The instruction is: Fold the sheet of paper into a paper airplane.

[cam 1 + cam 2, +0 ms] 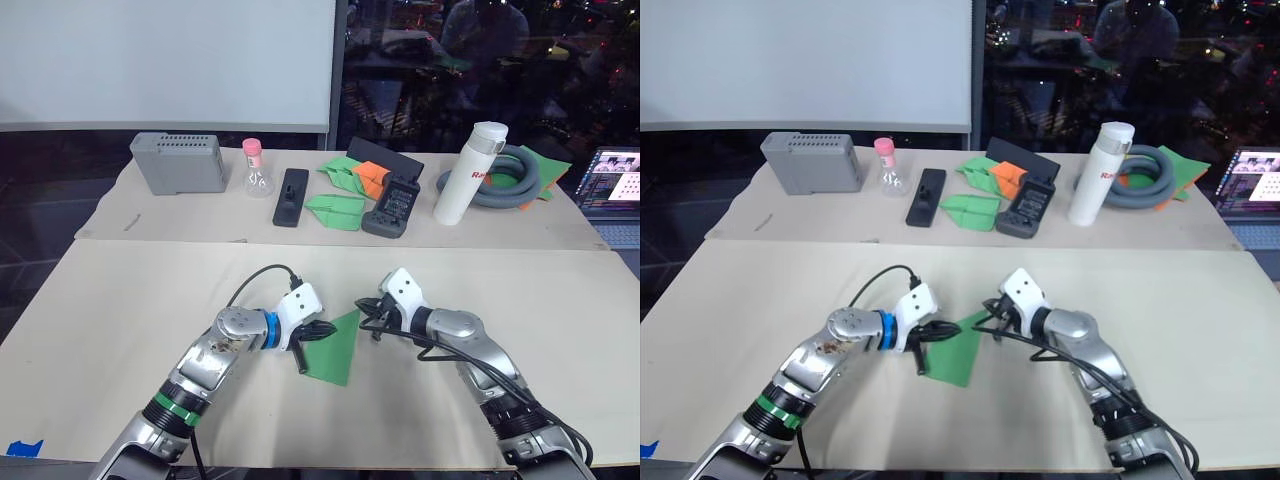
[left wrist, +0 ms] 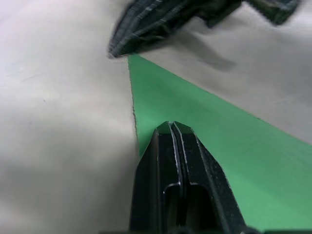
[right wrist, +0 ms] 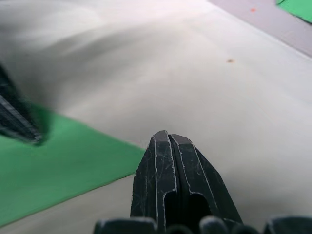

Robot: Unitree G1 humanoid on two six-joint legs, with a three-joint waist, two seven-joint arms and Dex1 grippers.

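Sheet of paper (image 1: 334,349) flat on desk (image 1: 120,300), between closed left gripper (image 1: 318,330) and closed, empty right gripper (image 1: 366,307).

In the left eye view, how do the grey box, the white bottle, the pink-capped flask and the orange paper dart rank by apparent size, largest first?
1. The grey box.
2. The white bottle, taller but narrower than the box.
3. The pink-capped flask.
4. The orange paper dart, close to the flask in size and partly hidden, so these last two are uncertain.
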